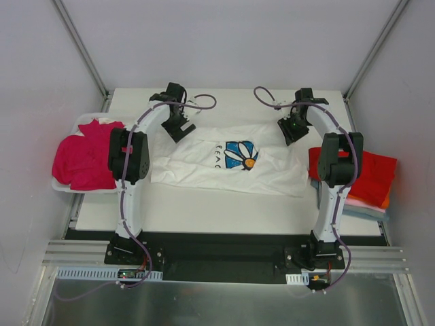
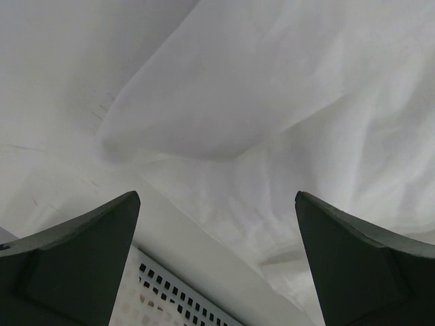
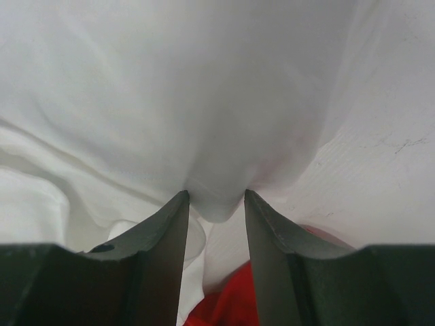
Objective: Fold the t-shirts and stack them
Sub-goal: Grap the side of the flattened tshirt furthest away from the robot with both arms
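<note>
The white t-shirt point(image 1: 224, 170) with a blue daisy print and dark lettering lies spread flat mid-table. My left gripper point(image 1: 178, 129) hovers over its far left corner, open wide, nothing between its fingers point(image 2: 81, 258); white cloth point(image 2: 272, 102) fills that wrist view. My right gripper point(image 1: 291, 132) is at the shirt's far right corner. In the right wrist view its jaws point(image 3: 216, 195) stand part open around a bulging fold of the white cloth point(image 3: 204, 88). A magenta t-shirt pile point(image 1: 85, 159) lies at the left. A folded red t-shirt point(image 1: 370, 173) tops the right stack.
The magenta pile sits in a white perforated bin point(image 1: 64, 187) off the table's left edge; its wall point(image 2: 170, 285) shows under my left fingers. Orange point(image 1: 384, 202) and light-blue point(image 1: 367, 210) layers lie under the red shirt point(image 3: 231, 305). Frame posts stand at the back corners.
</note>
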